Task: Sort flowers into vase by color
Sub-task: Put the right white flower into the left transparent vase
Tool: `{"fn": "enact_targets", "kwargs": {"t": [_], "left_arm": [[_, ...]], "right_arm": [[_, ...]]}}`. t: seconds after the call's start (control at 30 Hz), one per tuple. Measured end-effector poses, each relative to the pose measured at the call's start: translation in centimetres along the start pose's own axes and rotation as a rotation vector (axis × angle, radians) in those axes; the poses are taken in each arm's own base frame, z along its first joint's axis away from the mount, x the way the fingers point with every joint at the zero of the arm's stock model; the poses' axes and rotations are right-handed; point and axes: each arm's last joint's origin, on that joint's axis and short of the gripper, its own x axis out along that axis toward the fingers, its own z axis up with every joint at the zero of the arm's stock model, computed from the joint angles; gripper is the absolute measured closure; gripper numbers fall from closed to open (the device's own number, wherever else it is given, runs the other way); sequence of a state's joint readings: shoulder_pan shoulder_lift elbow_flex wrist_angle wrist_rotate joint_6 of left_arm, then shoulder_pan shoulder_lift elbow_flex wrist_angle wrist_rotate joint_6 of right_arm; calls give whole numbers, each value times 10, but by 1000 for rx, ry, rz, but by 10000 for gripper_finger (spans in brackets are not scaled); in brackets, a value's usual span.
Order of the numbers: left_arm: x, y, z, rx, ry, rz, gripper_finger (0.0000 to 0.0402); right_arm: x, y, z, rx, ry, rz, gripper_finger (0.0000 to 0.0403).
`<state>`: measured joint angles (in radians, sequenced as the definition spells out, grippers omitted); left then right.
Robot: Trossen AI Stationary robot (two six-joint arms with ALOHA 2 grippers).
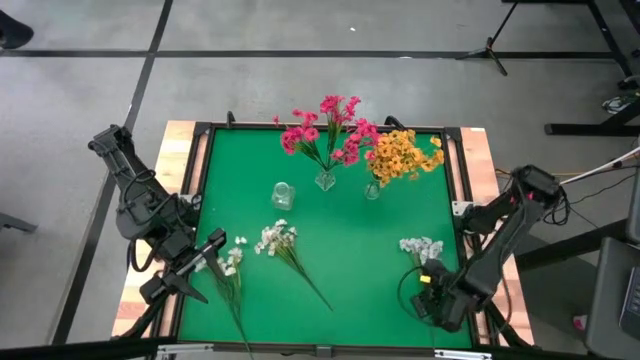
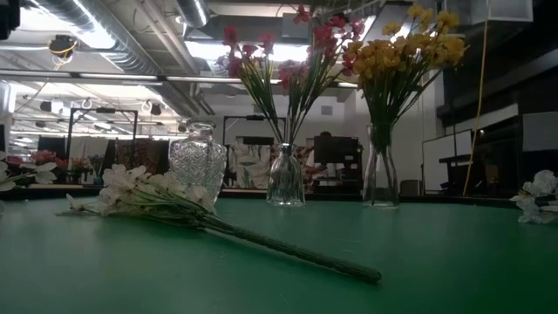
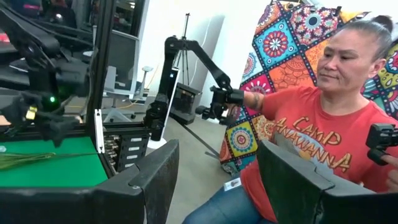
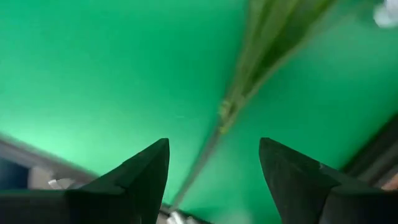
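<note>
Pink flowers (image 1: pixel 325 130) stand in a small glass vase (image 1: pixel 325 181), and yellow-orange flowers (image 1: pixel 403 155) stand in another vase (image 1: pixel 372 189). A third glass vase (image 1: pixel 283 195) stands empty. Three white sprigs lie flat on the green mat: one in the middle (image 1: pixel 280 241), one at the near left (image 1: pixel 232 258) and one at the near right (image 1: pixel 421 247). My right gripper (image 1: pixel 432 293) points down, open, over the right sprig's stem (image 4: pixel 224 115), which runs between its fingers without touching them. My left gripper (image 1: pixel 205 255) hangs level and open high above the left sprig.
A black frame (image 1: pixel 470 175) borders the mat. Beyond the table's near side sits a person (image 3: pixel 323 124) holding a leader arm (image 3: pixel 199 68). Open mat lies between the middle sprig and the right one.
</note>
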<state>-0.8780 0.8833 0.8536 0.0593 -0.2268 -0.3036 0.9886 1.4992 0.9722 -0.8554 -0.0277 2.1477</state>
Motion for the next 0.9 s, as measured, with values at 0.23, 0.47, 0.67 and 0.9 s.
{"fn": "enact_targets", "kwargs": {"t": [0.23,0.47,0.67,0.9], "left_arm": [[0,0,0,22,0,0,188],[0,0,0,26,0,0,188],[0,0,-1,28,6,2,188],[0,0,-1,28,7,2,188]], "right_arm": [[25,5,1,59,-73,-69,155],[39,8,7,92,-137,-111,155],[49,7,12,122,-129,-218,155],[53,8,13,138,-127,-235,229]]}}
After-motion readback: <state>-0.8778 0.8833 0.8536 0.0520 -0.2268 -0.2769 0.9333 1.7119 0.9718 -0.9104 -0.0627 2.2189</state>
